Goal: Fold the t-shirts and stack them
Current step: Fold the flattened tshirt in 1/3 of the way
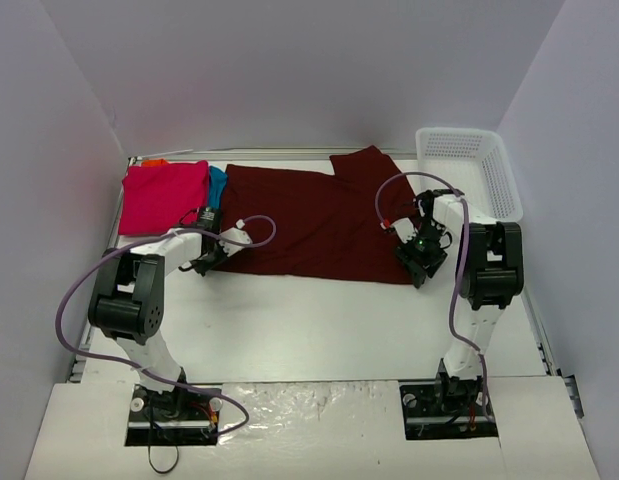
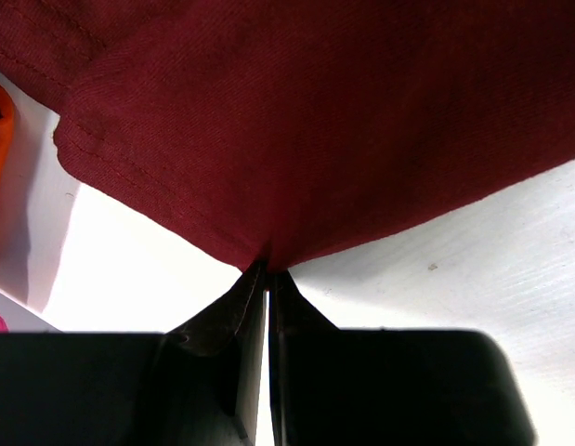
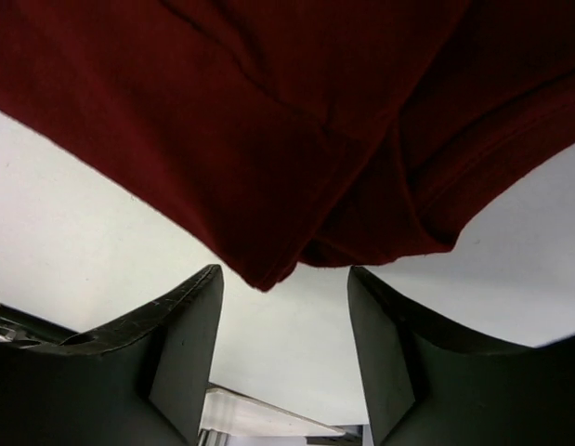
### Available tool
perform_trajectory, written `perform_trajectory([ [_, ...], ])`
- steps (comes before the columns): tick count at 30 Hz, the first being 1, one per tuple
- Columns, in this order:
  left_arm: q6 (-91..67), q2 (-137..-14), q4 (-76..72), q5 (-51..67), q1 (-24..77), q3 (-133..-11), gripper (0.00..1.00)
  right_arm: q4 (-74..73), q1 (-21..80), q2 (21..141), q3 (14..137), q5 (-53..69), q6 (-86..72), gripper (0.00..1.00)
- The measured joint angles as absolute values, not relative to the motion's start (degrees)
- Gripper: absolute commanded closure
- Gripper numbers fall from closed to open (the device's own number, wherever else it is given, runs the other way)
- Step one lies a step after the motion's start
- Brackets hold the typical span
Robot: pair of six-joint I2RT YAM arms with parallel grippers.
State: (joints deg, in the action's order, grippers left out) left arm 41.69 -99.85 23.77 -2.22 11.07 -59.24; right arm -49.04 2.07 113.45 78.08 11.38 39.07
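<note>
A large dark maroon t-shirt [image 1: 319,215] lies spread across the middle of the table. My left gripper [image 1: 202,264] is shut on its near left corner [image 2: 268,251]. My right gripper [image 1: 417,266] is open at its near right corner [image 3: 268,269], which lies just ahead of the two fingers and between them, untouched. A folded bright pink t-shirt [image 1: 164,195] lies at the back left, with a teal blue one [image 1: 217,184] and an orange one [image 1: 155,162] peeking out beside it.
A white plastic mesh basket [image 1: 471,172] stands at the back right. Purple cables loop over both arms. Walls close in the table on three sides.
</note>
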Motion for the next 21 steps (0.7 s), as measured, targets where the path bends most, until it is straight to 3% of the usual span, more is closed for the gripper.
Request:
perform_trajectory([
  [5, 41.3, -99.8, 23.7, -2.2, 11.1, -59.3, 0.98, -48.3, 2.1, 114.8, 78.1, 11.5, 39.1, 0.56],
  [7, 41.1, -99.8, 23.8, -2.1, 11.1, -59.3, 0.98, -48.3, 2.1, 114.9, 78.1, 11.4, 39.3, 0.69],
  [8, 41.0, -99.8, 23.8, -2.1, 11.1, -59.3, 0.98, -48.2, 2.1, 114.9, 78.1, 11.4, 39.5, 0.78],
  [9, 40.9, -99.7, 23.8, -2.0, 11.1, -59.3, 0.98, -48.1, 2.1, 114.9, 78.1, 11.5, 39.6, 0.96],
  [10, 40.6, -99.7, 23.8, -1.9, 11.1, -59.3, 0.98, -48.1, 2.1, 114.9, 78.1, 11.5, 39.7, 1.0],
  [21, 39.9, -95.8, 27.2, 0.1, 11.2, -57.3, 0.98, -48.8, 2.1, 112.9, 76.1, 11.1, 40.6, 1.0],
])
